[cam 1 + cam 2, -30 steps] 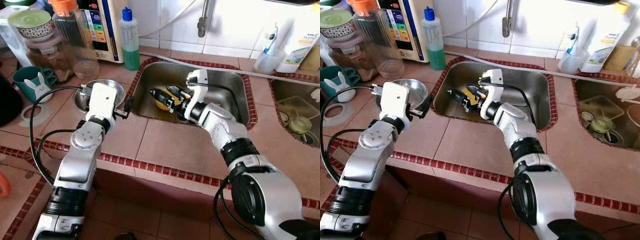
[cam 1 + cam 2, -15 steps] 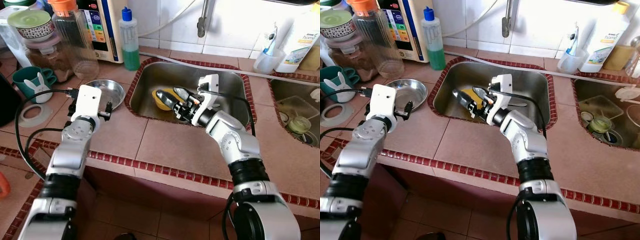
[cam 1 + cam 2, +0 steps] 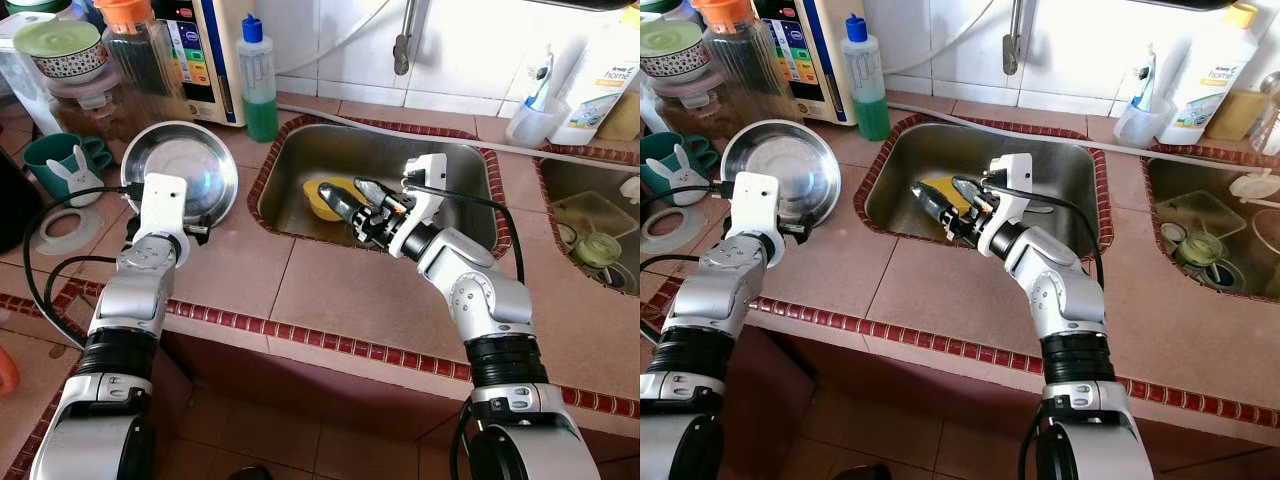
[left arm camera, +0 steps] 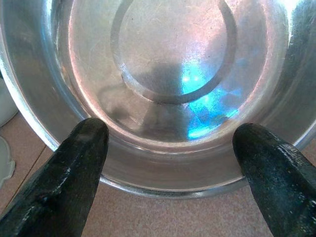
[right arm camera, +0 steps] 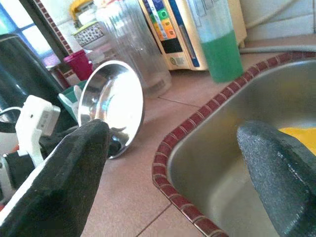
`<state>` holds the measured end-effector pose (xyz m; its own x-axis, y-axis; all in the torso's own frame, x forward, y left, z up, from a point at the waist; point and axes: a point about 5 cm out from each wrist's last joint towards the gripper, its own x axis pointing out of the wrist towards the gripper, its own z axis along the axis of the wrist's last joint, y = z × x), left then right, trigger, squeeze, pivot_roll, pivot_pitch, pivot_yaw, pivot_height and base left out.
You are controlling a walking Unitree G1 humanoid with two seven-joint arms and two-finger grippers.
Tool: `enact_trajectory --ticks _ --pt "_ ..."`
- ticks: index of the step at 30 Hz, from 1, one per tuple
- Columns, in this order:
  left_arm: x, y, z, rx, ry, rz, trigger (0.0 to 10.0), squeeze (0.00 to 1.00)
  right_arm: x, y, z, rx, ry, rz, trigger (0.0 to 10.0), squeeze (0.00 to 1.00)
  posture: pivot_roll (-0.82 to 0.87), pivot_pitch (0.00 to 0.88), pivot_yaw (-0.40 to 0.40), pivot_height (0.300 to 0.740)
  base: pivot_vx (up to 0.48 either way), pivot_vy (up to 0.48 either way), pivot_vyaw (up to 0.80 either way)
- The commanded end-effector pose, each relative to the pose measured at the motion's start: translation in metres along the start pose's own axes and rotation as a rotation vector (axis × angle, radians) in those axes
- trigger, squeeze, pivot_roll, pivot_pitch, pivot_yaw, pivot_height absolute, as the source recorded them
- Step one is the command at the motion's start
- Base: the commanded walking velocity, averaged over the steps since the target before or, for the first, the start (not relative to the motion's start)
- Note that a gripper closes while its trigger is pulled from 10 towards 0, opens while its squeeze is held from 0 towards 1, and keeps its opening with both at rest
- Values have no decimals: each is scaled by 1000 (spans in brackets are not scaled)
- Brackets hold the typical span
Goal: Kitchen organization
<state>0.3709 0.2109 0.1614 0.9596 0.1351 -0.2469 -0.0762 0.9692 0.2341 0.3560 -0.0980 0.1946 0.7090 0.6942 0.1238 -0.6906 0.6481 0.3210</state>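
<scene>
A steel bowl [image 3: 180, 170] stands tilted on its near edge on the tiled counter [image 3: 330, 290], left of the sink, with its inside facing me. My left gripper [image 3: 198, 226] is at the bowl's near rim. In the left wrist view its fingers are spread, and both fingertips [image 4: 86, 140] lie against the bowl's [image 4: 173, 64] inner wall. My right gripper [image 3: 352, 200] hangs open over the steel sink [image 3: 450, 165], beside a yellow object [image 3: 322, 196] on the sink floor. Nothing is between its fingers.
A green soap bottle [image 3: 260, 85], a clear jar with an orange lid [image 3: 150, 75] and a water purifier [image 3: 205, 50] line the back left. A teal mug [image 3: 60, 160] is at the left. The tap [image 3: 403, 45] hangs over the sink. A second sink [image 3: 590, 230] is at the right.
The steel bowl has gone from lying flat to standing tilted on its near edge. My left arm has moved left and down. My right gripper has shifted slightly right over the sink.
</scene>
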Motion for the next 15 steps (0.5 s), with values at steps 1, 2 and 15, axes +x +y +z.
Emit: enact_trajectory --ticks 1,2,15 --pt "1 3 -3 1 24 8 10000 0 -1 3 4 -17 -6 6 10000 0 84 134 35 740 0 0 0" --pt "2 3 -3 0 24 9 10000 0 -1 4 5 -17 -5 3 10000 0 84 134 35 740 0 0 0" --pt "2 22 24 -47 -45 70 10000 0 -2 2 9 -32 -12 -23 10000 0 84 121 39 740 0 0 0"
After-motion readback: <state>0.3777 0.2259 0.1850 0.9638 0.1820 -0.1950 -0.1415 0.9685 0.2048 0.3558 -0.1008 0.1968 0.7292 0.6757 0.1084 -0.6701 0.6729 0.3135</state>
